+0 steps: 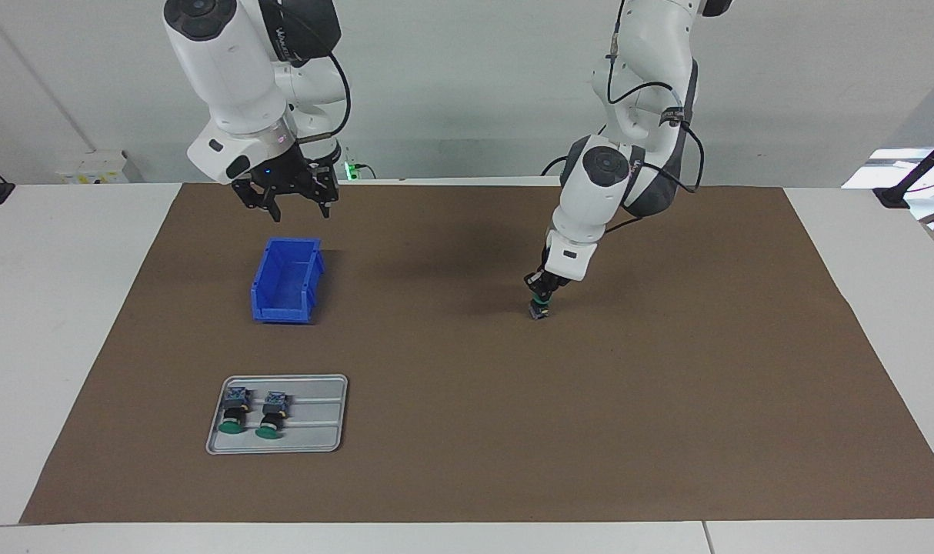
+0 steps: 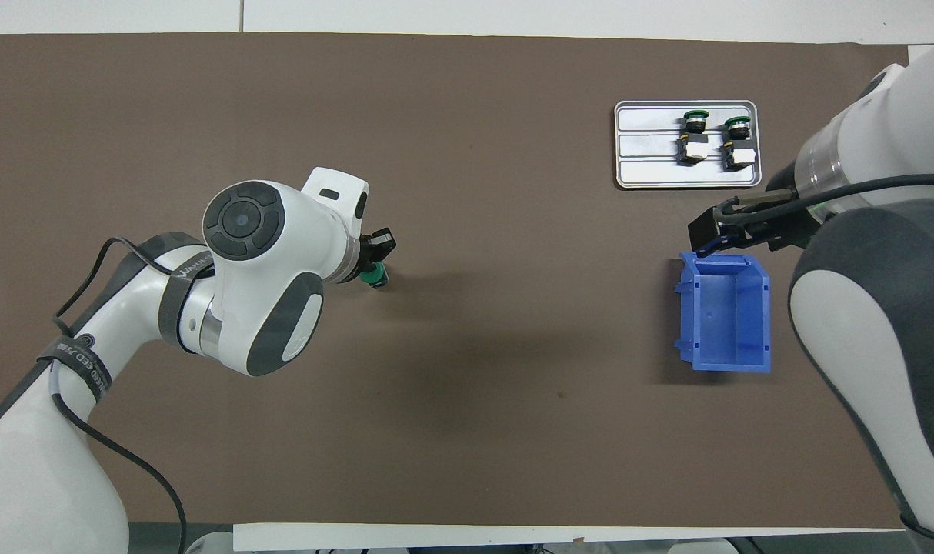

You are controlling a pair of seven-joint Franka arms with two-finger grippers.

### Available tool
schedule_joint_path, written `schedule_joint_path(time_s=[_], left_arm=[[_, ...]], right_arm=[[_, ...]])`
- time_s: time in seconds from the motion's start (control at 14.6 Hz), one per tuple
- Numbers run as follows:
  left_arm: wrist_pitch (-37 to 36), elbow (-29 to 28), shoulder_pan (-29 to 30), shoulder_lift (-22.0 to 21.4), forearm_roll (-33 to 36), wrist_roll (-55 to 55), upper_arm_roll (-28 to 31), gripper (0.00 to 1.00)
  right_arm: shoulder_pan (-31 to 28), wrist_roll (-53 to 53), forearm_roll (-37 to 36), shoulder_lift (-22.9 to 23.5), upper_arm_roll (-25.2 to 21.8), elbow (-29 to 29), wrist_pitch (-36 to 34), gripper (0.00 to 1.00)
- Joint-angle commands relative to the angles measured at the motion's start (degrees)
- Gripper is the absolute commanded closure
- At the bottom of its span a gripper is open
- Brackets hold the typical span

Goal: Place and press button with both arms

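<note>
Facing view: left gripper (image 1: 540, 302) is down at the brown mat (image 1: 667, 385), toward the left arm's end of the table, fingers pinched on a button (image 1: 540, 310) whose block end sits at or just above the mat; can't tell if it touches. Right gripper (image 1: 286, 196) hangs spread apart, holding nothing, above the mat just beside the blue bin (image 1: 286, 281). Two more buttons (image 1: 251, 412) lie side by side in the grey tray (image 1: 313, 415), farther from the robots than the bin.

Overhead view: left gripper (image 2: 376, 258) is mostly hidden under its wrist; the green cap (image 2: 373, 275) pokes out. Right gripper (image 2: 717, 231) sits over the bin's (image 2: 725, 315) rim. Tray (image 2: 652, 146) carries both spare buttons (image 2: 713, 138).
</note>
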Motion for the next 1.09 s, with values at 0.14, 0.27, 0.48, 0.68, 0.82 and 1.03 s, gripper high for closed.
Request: schedule_joint_path(time_s=[0.14,0.27,0.48,0.68,0.82,1.03], left_arm=[[1.76,-2.64,-0.97,-0.63,0.45,-0.15,0.38,0.99],[0.27,-1.14,-0.70,-1.07,0.45,0.38,0.81,0.96],[-5.08,1.75,1.06,-3.09,0.45,0.91,0.82,0.84],[-9.74,6.32,2.54,-3.53,0.45,0.91,1.08,0.40],[-14.48,9.65,5.17,-3.62,0.45,1.17,1.08,0.15],[-20.72,11.52,9.12,-5.45,0.97,4.84,1.17,0.00]], right_arm=[[-0.78,-0.54,0.38,-1.35,0.39,-1.95,1.19,0.14],[-0.70,-0.54,0.29,-1.35,0.39,-1.86,1.28,0.13],[-0.70,-1.15,0.72,-1.35,0.48,-1.86,2.07,0.11],[0.09,-2.12,1.34,-0.22,0.65,-0.64,2.07,0.11],[4.20,-0.46,3.53,2.42,0.92,1.64,3.55,0.12],[8.52,4.37,3.89,4.88,1.01,2.18,7.86,0.12]])
